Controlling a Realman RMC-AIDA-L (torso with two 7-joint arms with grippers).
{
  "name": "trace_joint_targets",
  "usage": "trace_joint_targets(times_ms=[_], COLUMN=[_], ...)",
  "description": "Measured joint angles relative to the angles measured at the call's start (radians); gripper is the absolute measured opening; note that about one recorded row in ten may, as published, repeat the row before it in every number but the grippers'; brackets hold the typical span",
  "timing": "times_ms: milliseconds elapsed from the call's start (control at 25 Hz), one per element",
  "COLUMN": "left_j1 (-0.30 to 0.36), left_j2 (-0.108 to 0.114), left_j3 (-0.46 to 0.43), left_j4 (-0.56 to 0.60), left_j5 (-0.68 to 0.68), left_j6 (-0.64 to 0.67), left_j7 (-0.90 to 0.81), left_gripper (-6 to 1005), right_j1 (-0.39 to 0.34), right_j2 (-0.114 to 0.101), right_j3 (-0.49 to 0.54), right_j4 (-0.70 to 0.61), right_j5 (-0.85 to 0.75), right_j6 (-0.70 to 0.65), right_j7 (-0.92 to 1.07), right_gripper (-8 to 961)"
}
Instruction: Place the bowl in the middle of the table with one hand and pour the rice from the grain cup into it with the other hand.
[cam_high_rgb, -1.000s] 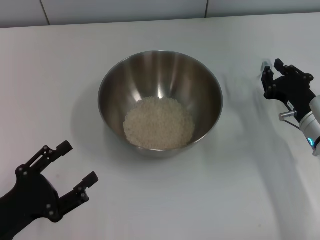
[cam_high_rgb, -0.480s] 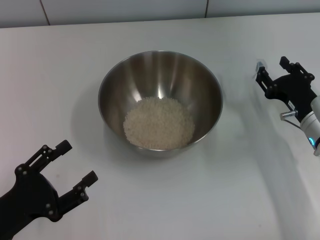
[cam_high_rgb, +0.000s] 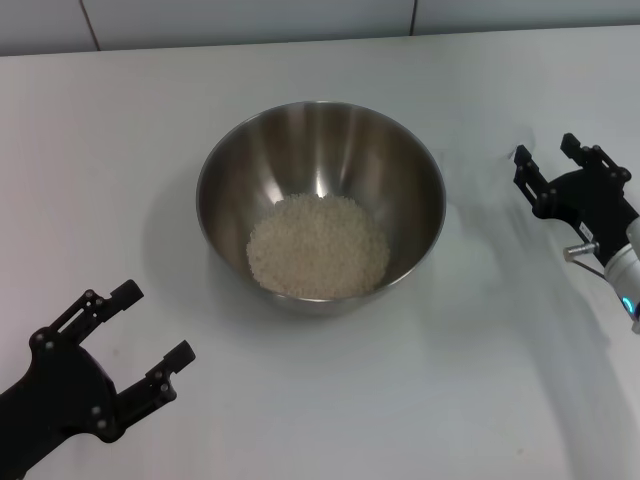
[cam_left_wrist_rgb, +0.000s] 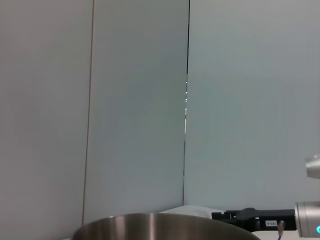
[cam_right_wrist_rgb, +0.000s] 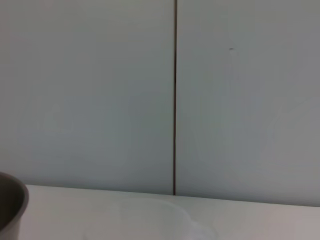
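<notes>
The steel bowl (cam_high_rgb: 320, 150) stands in the middle of the white table (cam_high_rgb: 320, 400) with a pale heap of rice (cam_high_rgb: 318, 246) in its bottom. Its rim also shows in the left wrist view (cam_left_wrist_rgb: 165, 225) and the right wrist view (cam_right_wrist_rgb: 12, 210). My right gripper (cam_high_rgb: 545, 150) is open and empty, to the right of the bowl. The clear grain cup (cam_right_wrist_rgb: 155, 220) shows faintly on the table in the right wrist view; I can barely make it out in the head view. My left gripper (cam_high_rgb: 158, 322) is open and empty at the near left.
A pale panelled wall (cam_high_rgb: 300, 20) rises behind the table's far edge. The right arm (cam_left_wrist_rgb: 260, 217) shows beyond the bowl in the left wrist view.
My right gripper has opened wider. The whitish thing between its fingers a second ago still shows faintly at their tips. The left arm and bowl have not moved.
</notes>
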Motion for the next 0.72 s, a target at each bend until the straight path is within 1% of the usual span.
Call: trace_joint_targets(times_ms=[200, 280, 320, 360, 480, 520, 560, 600, 640, 680, 720], left_j1=[-0.006, -0.006, -0.005, -0.005, -0.005, -0.007, -0.007, -0.008, -0.009, -0.009, -0.01], left_j2=[0.0, 0.001, 0.001, 0.001, 0.001, 0.002, 0.002, 0.002, 0.002, 0.002, 0.002], left_j3=[0.0, 0.0, 0.0, 0.0, 0.0, 0.0, 0.0, 0.0, 0.0, 0.0, 0.0], left_j4=[0.0, 0.0, 0.0, 0.0, 0.001, 0.002, 0.002, 0.002, 0.002, 0.002, 0.002], left_j5=[0.0, -0.001, -0.003, -0.003, -0.005, -0.005, -0.005, -0.004, -0.002, -0.002, -0.001], left_j6=[-0.001, -0.001, -0.002, -0.002, -0.002, -0.004, -0.004, -0.005, -0.009, -0.009, -0.01], left_j7=[-0.002, -0.002, -0.002, -0.002, -0.001, -0.001, -0.001, -0.001, -0.001, -0.001, -0.001], left_gripper=[819, 819, 819, 819, 819, 819, 819, 819, 819, 819, 819], right_j1=[-0.035, -0.059, -0.089, -0.089, -0.128, -0.143, -0.143, -0.147, -0.147, -0.147, -0.143], right_j2=[-0.001, -0.001, -0.001, -0.001, -0.002, -0.003, -0.003, -0.004, -0.004, -0.004, -0.004], right_j3=[-0.037, -0.055, -0.069, -0.069, -0.079, -0.08, -0.08, -0.08, -0.08, -0.08, -0.08], right_j4=[0.006, 0.007, 0.007, 0.007, -0.003, -0.023, -0.023, -0.039, -0.076, -0.076, -0.107], right_j5=[-0.001, -0.001, -0.002, -0.002, -0.004, -0.009, -0.009, -0.01, -0.011, -0.011, -0.011], right_j6=[-0.061, -0.111, -0.169, -0.169, -0.26, -0.319, -0.319, -0.347, -0.388, -0.388, -0.408], right_j7=[0.0, 0.0, 0.001, 0.001, 0.016, 0.051, 0.051, 0.079, 0.154, 0.154, 0.212], right_gripper=[607, 607, 607, 607, 607, 607, 607, 606, 606, 606, 606])
